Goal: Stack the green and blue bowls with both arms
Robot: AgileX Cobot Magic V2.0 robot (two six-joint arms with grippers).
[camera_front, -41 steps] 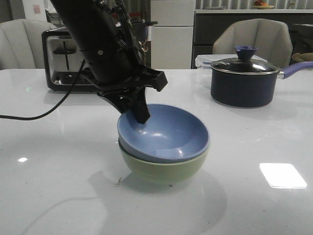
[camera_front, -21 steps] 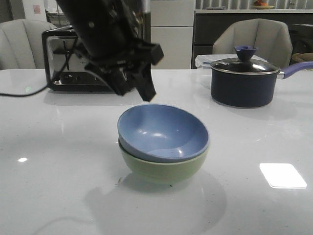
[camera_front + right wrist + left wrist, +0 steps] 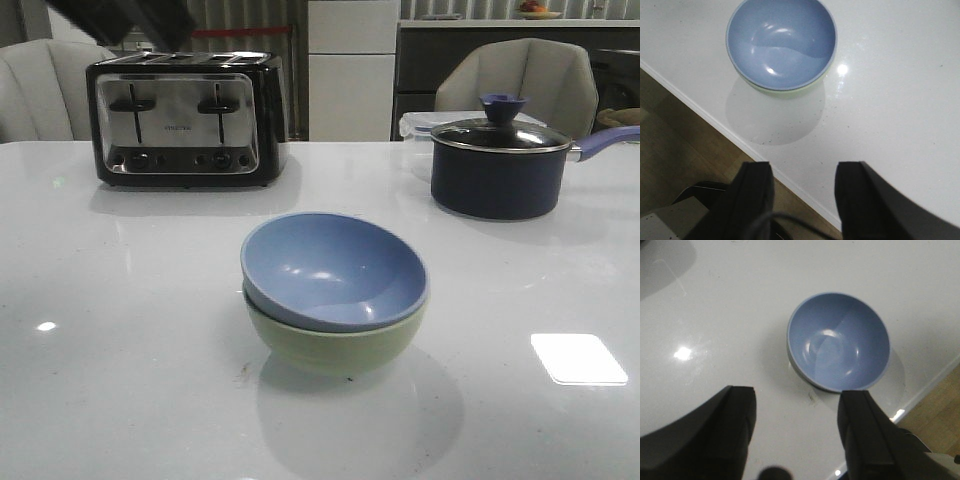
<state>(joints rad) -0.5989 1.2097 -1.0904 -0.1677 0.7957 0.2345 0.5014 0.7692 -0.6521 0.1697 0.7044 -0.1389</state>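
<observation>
The dusty blue bowl (image 3: 335, 268) sits nested inside the pale green bowl (image 3: 335, 340) at the middle of the white table, slightly tilted. It also shows in the left wrist view (image 3: 838, 342) and the right wrist view (image 3: 781, 42), where a sliver of the green bowl (image 3: 785, 91) peeks out below it. My left gripper (image 3: 796, 427) is open and empty, high above the table, apart from the bowls. My right gripper (image 3: 802, 200) is open and empty, high over the table's front edge. Only a dark part of the left arm (image 3: 125, 15) shows in the front view.
A black and chrome toaster (image 3: 185, 120) stands at the back left. A dark lidded saucepan (image 3: 500, 165) with a purple-blue handle stands at the back right, with a clear container (image 3: 415, 128) behind it. Chairs stand beyond the table. The table's front edge (image 3: 740, 142) shows, with wooden floor beyond.
My left arm has let go of the blue bowl and risen up and to the left, nearly out of the front view. The stacked bowls have not moved.
</observation>
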